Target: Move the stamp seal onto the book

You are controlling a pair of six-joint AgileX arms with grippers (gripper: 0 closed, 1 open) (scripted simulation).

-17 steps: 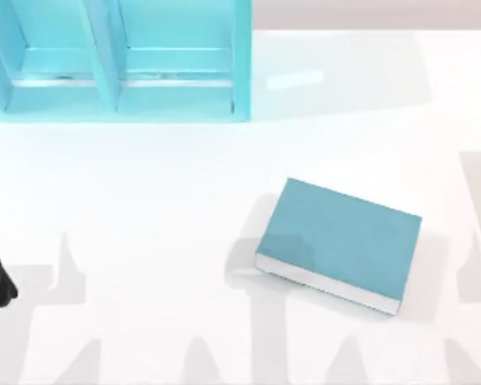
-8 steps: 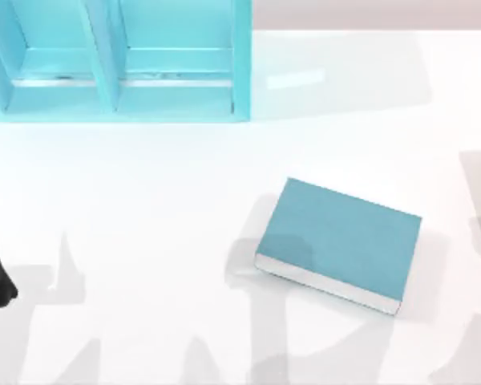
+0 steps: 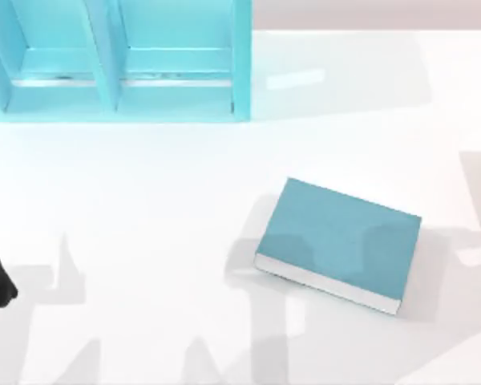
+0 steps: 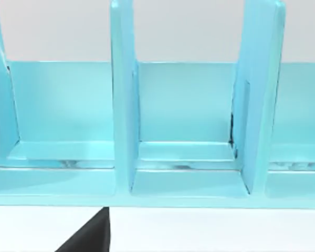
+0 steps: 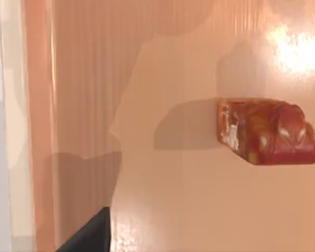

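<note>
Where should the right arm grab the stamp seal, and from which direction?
Probably across the amber-orange body of the stamp seal, just under its reddish rounded top, coming straight down the right wrist view's line of sight; the flat sides should seat fingers better than the curved cap.

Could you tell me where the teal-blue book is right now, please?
In the top view, the thick teal-blue book lies flat on the white table, right of centre, nearer than the teal shelf unit.

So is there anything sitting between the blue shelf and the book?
No. In the top view, the stretch between the shelf unit and the book is bare white table, crossed by faint shadows.
</note>
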